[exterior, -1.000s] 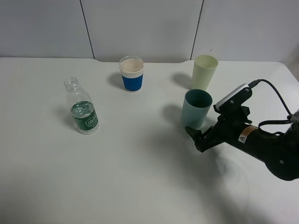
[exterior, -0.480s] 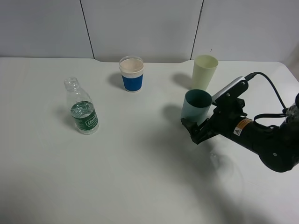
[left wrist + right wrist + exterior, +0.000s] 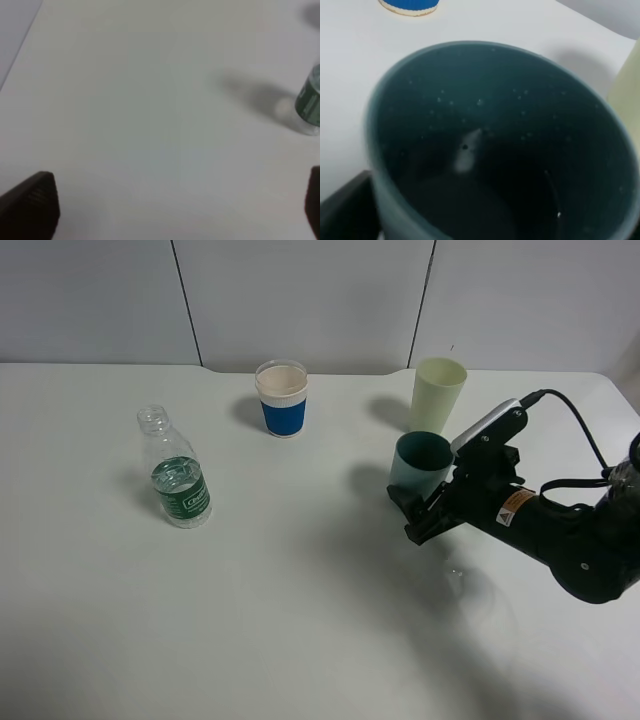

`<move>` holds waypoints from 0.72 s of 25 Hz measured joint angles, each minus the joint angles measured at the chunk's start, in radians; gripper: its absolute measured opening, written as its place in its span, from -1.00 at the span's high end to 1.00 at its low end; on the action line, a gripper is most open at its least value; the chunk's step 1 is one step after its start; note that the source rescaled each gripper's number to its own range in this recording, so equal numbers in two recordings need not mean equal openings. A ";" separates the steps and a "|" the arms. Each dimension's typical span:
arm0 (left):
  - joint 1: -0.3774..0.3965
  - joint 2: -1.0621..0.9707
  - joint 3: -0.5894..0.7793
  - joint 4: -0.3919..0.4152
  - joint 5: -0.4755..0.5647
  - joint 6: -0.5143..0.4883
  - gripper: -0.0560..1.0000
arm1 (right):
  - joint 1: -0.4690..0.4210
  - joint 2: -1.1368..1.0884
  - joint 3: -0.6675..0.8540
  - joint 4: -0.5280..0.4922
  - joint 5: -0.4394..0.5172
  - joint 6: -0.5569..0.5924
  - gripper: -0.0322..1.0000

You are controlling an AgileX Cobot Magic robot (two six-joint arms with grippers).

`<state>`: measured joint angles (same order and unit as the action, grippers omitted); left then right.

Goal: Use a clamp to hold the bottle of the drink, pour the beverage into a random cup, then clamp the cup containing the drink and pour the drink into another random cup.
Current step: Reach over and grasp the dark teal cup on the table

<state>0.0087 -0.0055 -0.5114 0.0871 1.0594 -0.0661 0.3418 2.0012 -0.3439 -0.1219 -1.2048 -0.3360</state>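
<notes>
My right gripper [image 3: 408,516] has slid fwd since a sec ago, jaws now astride the teal plastic cup [image 3: 421,462], upright nr the pale yellow cup [image 3: 438,390]; can't tell if they're pinching yet, so cup clamp's only starting

Right claw [image 3: 418,512] at teal cup [image 3: 420,462]

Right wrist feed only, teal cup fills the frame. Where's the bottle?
Observer: The bottle stands upright and uncapped on the left of the table, far from the teal cup.
Operator: Left arm on it?
Observer: No. The left gripper is open with nothing between its fingers; its camera catches only the bottle's green label.
Operator: Cup lifted?
Observer: No. It stands upright on the table, with the right gripper at its lower part. Contact I can't tell.
</notes>
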 joint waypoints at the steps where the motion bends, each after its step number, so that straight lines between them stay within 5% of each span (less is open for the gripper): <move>1: 0.000 0.000 0.000 0.000 0.000 0.000 -1.00 | 0.000 0.000 0.000 0.000 0.000 0.000 -0.24; 2: 0.000 0.000 0.000 0.000 0.000 0.000 -1.00 | 0.000 0.000 0.000 0.000 0.000 0.000 -0.10; 4: 0.000 0.000 0.000 0.000 0.000 0.000 -1.00 | 0.000 0.000 0.000 -0.003 0.000 0.005 0.92; 18: 0.000 0.000 0.000 0.000 0.000 0.000 -1.00 | 0.000 0.001 0.000 0.021 0.000 0.023 0.93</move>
<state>0.0087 -0.0055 -0.5114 0.0871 1.0590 -0.0661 0.3418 2.0023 -0.3439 -0.1012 -1.2048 -0.3130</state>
